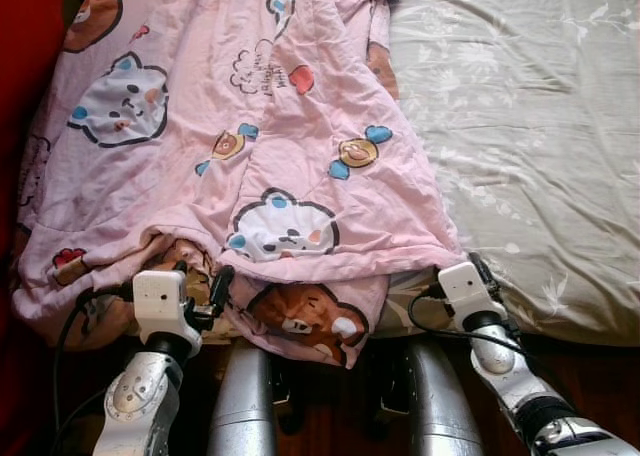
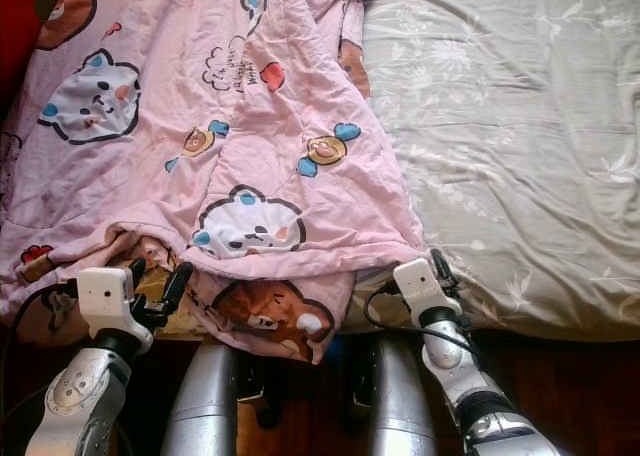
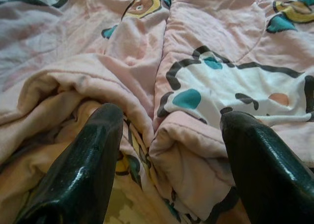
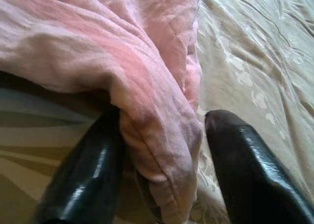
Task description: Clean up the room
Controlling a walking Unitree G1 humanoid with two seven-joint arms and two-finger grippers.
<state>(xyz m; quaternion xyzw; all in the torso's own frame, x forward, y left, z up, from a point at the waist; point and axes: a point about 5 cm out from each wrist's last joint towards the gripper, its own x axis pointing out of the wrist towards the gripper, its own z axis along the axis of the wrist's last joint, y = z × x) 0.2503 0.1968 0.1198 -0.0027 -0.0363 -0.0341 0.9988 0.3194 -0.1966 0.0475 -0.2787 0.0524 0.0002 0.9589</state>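
Pink cartoon-print blanket (image 1: pixel 270 156), rumpled over the left of a bed with grey floral sheet (image 1: pixel 520 126); left gripper (image 3: pixel 167 150) and right gripper (image 4: pixel 162 160) fingers spread, each straddling a hem fold.

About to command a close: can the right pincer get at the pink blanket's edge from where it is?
Probably yes. The right pincer is open, its fingers either side of the pink blanket hem, with nothing between them except that fold above the grey sheet.
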